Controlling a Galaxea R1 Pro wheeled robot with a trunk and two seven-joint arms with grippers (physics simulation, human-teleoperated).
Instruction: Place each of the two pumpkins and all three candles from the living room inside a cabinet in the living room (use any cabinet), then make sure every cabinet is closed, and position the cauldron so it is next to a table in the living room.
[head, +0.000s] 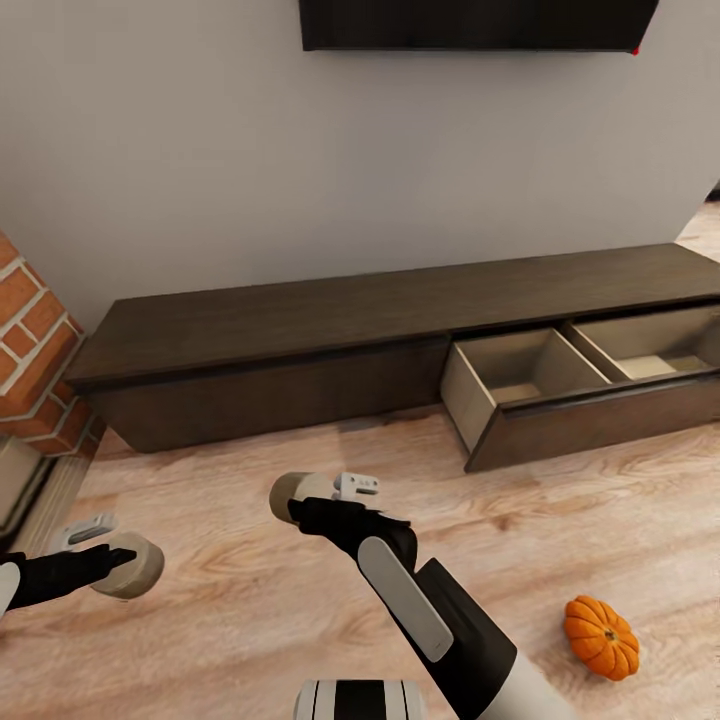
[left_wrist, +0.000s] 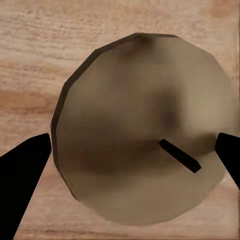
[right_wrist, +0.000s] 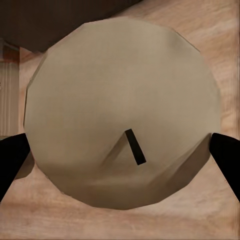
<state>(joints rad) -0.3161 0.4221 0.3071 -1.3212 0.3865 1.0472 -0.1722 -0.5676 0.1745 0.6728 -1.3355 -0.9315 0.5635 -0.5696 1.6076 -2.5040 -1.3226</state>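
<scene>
The cabinet (head: 300, 330) runs along the wall, and its right-hand drawer (head: 585, 425) is pulled out, showing two empty pale beige compartments. One orange pumpkin (head: 600, 636) lies on the wood floor at the lower right. My left gripper (head: 115, 562) is low at the left, shut on a beige candle (head: 134, 567). My right gripper (head: 308, 502) is in the middle above the floor, shut on a second candle (head: 288, 494). In each wrist view a candle's round top with its dark wick (left_wrist: 180, 155) (right_wrist: 135, 147) sits between the black fingertips (left_wrist: 22, 175) (right_wrist: 227, 155).
A brick fireplace (head: 30, 340) stands at the left, beside the cabinet's end. A dark screen (head: 470, 25) hangs on the wall above. The wood floor (head: 560, 520) stretches between me and the open drawer.
</scene>
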